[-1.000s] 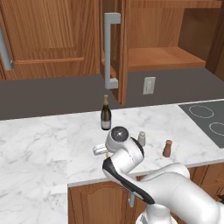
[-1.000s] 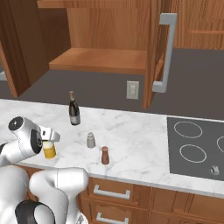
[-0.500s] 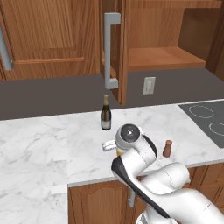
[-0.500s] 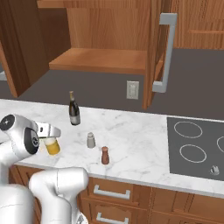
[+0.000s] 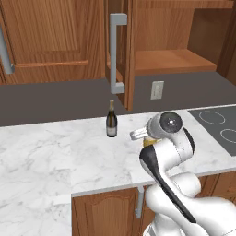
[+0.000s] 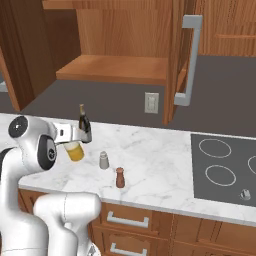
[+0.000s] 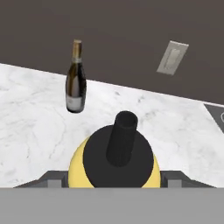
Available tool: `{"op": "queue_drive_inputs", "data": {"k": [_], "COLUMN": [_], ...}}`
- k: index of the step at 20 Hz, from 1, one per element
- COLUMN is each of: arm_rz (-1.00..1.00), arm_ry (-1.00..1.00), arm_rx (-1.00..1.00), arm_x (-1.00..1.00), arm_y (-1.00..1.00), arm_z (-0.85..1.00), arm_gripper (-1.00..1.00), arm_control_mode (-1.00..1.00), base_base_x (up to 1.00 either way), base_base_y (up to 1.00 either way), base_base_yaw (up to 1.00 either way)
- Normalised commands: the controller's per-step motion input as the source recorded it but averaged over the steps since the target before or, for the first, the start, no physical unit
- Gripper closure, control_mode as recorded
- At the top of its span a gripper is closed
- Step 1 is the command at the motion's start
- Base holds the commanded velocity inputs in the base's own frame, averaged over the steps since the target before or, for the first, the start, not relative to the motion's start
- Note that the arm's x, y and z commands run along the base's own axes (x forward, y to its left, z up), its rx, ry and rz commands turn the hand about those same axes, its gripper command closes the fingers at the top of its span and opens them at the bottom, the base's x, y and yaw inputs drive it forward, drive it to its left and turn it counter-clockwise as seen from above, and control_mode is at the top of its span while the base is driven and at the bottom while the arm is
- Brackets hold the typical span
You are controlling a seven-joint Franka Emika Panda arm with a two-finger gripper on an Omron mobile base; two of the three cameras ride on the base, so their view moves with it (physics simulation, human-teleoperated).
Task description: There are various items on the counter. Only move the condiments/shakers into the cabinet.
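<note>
Three condiments to shift; the yellow squeeze bottle with black pointed cap (image 7: 118, 151) sits between the jaws, gripped at its shoulders and seemingly lifted off the white marble bench (image 6: 150, 155), presumably bound for the open brown wooden cabinet (image 6: 117, 67) above. Right base view adds what the hand view lacks: small grey shaker (image 6: 103, 160) and small brown shaker (image 6: 119, 177) standing right of the bottle. Beyond it, the dark glass wine bottle (image 7: 75, 83) stays upright near the wall; leave it.
</note>
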Motion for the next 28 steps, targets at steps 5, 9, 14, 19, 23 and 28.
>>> {"op": "queue_drive_inputs", "data": {"k": [5,9,14,19,23,28], "arm_rz": [0.03,0.07,0.05,0.0,0.0,0.0], "arm_ry": [-0.09,-0.09,-0.14,-0.05,0.0,0.01], "arm_rx": [0.17,0.18,0.07,0.0,0.0,-0.03], "arm_x": [0.13,0.27,0.53,0.81,0.8,0.63], "arm_y": [-0.27,-0.31,-0.07,0.0,0.0,0.0], "arm_z": [1.0,1.0,1.0,1.0,0.92,0.19], "arm_gripper": [1.0,1.0,1.0,1.0,1.0,1.0], "arm_control_mode": [-1.0,-1.0,-1.0,-1.0,-1.0,-1.0], "base_base_x": [0.0,0.0,0.0,0.0,0.0,0.0], "base_base_y": [0.0,0.0,0.0,0.0,0.0,0.0], "base_base_yaw": [0.0,0.0,0.0,0.0,0.0,0.0]}}
